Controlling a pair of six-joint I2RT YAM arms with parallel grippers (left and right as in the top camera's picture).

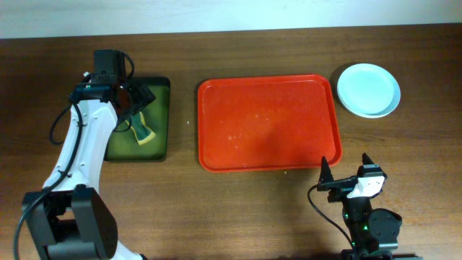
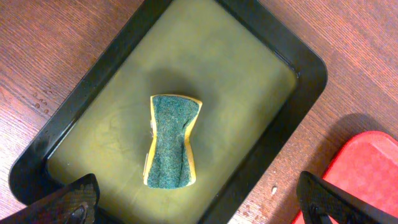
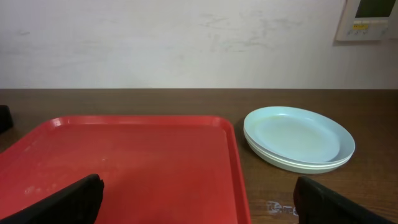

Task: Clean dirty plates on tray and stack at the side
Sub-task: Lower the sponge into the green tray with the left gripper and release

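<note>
The plates (image 1: 369, 89) sit in one stack on the table to the right of the red tray (image 1: 268, 123), pale blue plate on top; the stack also shows in the right wrist view (image 3: 298, 138). The tray (image 3: 124, 162) holds no plates, only faint smears. My left gripper (image 1: 136, 101) is open above the dark tray, its fingertips (image 2: 202, 202) spread wide over the green-and-yellow sponge (image 2: 171, 140), not touching it. My right gripper (image 1: 345, 170) is open and empty at the tray's front right corner, fingertips (image 3: 198, 199) spread.
The sponge (image 1: 142, 130) lies in a small dark green-black tray (image 1: 160, 148) left of the red tray. A white wall runs behind the table.
</note>
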